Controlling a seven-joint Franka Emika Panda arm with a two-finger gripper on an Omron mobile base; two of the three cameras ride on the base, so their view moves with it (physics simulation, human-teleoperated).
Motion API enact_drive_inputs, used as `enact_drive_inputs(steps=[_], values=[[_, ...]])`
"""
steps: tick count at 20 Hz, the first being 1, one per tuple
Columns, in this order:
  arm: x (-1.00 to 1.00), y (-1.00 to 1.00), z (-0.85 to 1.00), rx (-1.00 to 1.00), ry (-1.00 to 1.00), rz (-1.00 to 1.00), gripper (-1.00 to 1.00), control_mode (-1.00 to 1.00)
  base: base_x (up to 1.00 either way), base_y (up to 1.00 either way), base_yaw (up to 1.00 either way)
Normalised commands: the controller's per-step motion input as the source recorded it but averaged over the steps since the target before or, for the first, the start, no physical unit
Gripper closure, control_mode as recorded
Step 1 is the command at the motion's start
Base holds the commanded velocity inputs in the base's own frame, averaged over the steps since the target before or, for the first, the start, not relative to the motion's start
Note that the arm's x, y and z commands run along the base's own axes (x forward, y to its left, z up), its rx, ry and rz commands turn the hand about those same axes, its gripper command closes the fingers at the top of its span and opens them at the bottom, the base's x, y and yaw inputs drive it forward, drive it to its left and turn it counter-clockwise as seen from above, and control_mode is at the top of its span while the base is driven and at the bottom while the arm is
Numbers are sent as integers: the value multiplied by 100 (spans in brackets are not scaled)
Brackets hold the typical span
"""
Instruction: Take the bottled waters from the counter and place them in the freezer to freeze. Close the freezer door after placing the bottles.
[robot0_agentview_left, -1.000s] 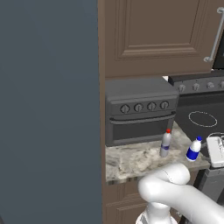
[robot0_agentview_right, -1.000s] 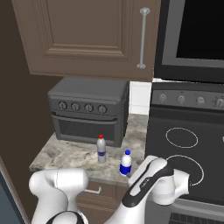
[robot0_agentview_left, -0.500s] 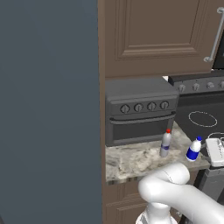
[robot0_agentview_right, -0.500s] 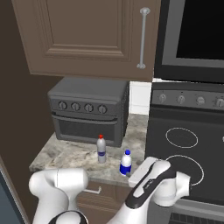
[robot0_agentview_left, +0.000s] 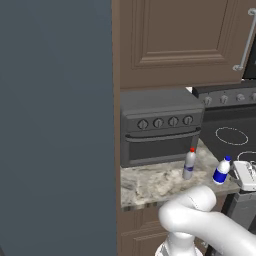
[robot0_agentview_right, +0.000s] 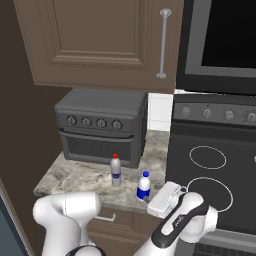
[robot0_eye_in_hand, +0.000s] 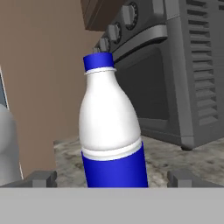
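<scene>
Blue-capped bottle (robot0_eye_in_hand: 111, 127) stands upright on the counter (robot0_agentview_right: 80, 175) beside red-capped bottle (robot0_agentview_right: 116, 170).

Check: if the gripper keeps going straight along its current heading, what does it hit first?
Most likely the blue-capped bottle: it stands upright, centred between the open gripper's fingertips and close. The toaster oven sits behind it. Exact gap is unclear.
</scene>
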Motion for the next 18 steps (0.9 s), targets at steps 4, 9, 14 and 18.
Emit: enact_drive_inputs(steps=[4, 9, 14, 18], values=[[0, 0, 0, 0, 0, 5, -100, -100, 0, 0, 0], [10, -2, 0, 0, 0, 3, -100, -100, 0, 0, 0], [0, 1, 0, 0, -2, 1, -100, -100, 0, 0, 0], [0, 7, 0, 0, -1, 0, -100, -100, 0, 0, 0]])
